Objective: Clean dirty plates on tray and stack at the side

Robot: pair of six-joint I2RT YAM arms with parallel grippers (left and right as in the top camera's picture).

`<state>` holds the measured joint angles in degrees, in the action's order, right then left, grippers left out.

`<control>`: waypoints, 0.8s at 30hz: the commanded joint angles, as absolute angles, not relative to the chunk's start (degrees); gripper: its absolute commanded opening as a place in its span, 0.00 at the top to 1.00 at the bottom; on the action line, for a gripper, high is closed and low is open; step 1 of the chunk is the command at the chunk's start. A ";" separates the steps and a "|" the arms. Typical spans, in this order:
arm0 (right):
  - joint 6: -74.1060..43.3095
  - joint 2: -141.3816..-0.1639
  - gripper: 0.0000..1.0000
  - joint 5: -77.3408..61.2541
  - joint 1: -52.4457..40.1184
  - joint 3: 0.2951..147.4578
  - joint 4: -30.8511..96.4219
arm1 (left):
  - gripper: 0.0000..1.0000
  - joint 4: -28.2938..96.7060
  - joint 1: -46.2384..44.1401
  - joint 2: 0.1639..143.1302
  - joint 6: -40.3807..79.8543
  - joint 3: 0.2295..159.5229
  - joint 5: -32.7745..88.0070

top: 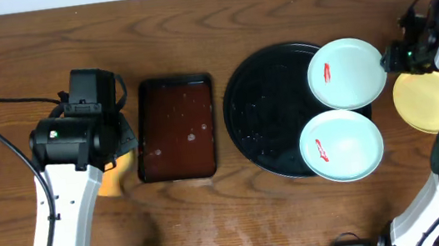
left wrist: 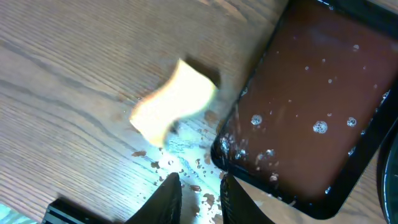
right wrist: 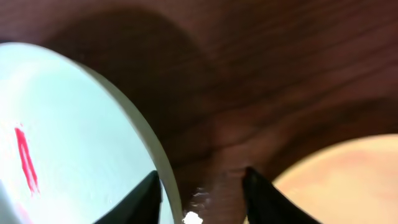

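The left claw (left wrist: 200,196) is held nearly closed and empty over the surface (left wrist: 74,74), just short of the sponge (left wrist: 174,102). On the black tray (top: 264,109) the far pale plate (top: 353,81) lies flat, face up, overhanging the right rim; being round, no long axis is shown, though its red smear (top: 327,73) runs front to back. Its edge is straddled by the part-open right claw (right wrist: 202,186), not yet clamped, so pick-up is judged the step in hand, and a firm closing followed by a level lift is called for.
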<state>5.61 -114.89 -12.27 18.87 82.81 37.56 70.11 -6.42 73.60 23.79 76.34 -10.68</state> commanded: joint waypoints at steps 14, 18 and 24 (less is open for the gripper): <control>2.70 -112.71 0.99 -21.10 17.32 82.83 37.78 | 0.69 69.36 -6.11 76.62 23.90 76.05 -11.29; -0.10 -109.89 0.99 -23.22 15.84 82.83 39.53 | 0.62 68.69 -6.11 76.62 25.69 76.05 -14.31; -0.38 -109.01 0.99 -23.83 10.20 82.74 43.40 | 0.52 68.47 -2.98 76.64 26.74 76.05 -16.16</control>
<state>0.80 -109.97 -21.39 13.28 82.76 42.04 68.47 -5.39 76.29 25.67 76.34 -13.82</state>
